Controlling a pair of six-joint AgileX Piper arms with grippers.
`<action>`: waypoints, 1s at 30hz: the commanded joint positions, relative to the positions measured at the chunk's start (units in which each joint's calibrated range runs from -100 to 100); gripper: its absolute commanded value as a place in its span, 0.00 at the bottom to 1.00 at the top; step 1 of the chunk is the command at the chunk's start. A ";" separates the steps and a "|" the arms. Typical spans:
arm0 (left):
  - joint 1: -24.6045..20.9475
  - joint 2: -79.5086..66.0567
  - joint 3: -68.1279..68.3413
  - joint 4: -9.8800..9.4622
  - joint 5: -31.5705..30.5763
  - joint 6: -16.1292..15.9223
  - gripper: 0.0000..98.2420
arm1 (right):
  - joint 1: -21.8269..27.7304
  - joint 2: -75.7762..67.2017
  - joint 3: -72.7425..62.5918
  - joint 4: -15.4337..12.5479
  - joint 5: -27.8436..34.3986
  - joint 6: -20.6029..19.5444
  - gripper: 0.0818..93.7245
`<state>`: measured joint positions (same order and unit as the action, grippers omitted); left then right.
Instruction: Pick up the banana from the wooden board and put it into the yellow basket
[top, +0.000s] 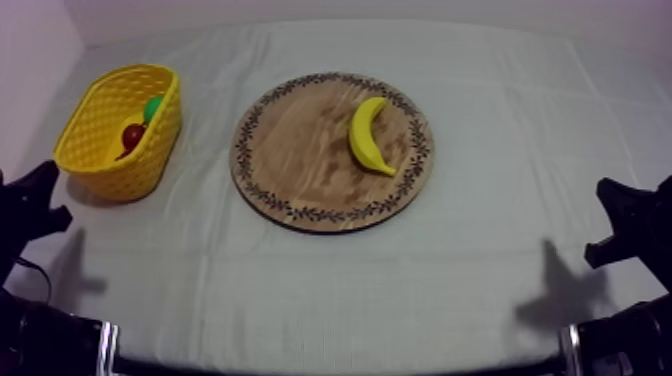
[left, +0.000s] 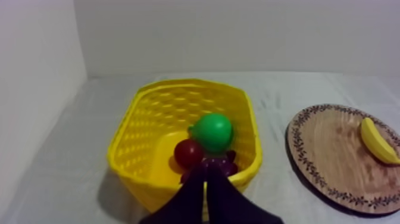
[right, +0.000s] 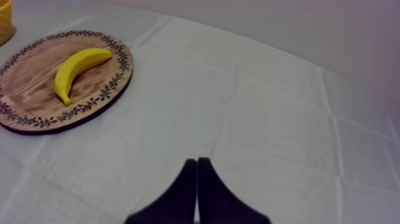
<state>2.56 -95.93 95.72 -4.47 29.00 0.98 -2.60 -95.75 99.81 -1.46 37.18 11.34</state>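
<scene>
Banana (top: 368, 136) on wooden board (top: 300, 160), right half, long axis running far-to-near; nearer right arm (top: 628, 215). Both arms' jaws pressed together, empty.

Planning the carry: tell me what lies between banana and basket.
Top view: from the banana, bare wood of the board, its patterned rim, then a strip of bare cloth up to the basket.

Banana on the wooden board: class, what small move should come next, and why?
Probably the right gripper should open and reach toward the banana: it lies untouched on the right half of the wooden board, nearer that arm, whose gripper is shut.
</scene>
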 joint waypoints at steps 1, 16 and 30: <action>-0.04 3.05 -3.32 -0.08 0.02 0.49 0.00 | 0.00 0.00 -0.03 0.02 0.00 0.02 0.00; 0.20 26.92 -31.94 -2.02 10.13 2.25 0.00 | 0.00 0.00 -0.03 0.02 0.00 0.02 0.00; 5.43 47.93 -63.55 -3.79 24.85 6.90 0.00 | 0.00 0.00 -0.03 0.02 0.00 0.02 0.00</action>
<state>7.07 -51.16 39.29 -8.07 52.02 6.90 -2.60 -95.75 99.81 -1.46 37.18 11.34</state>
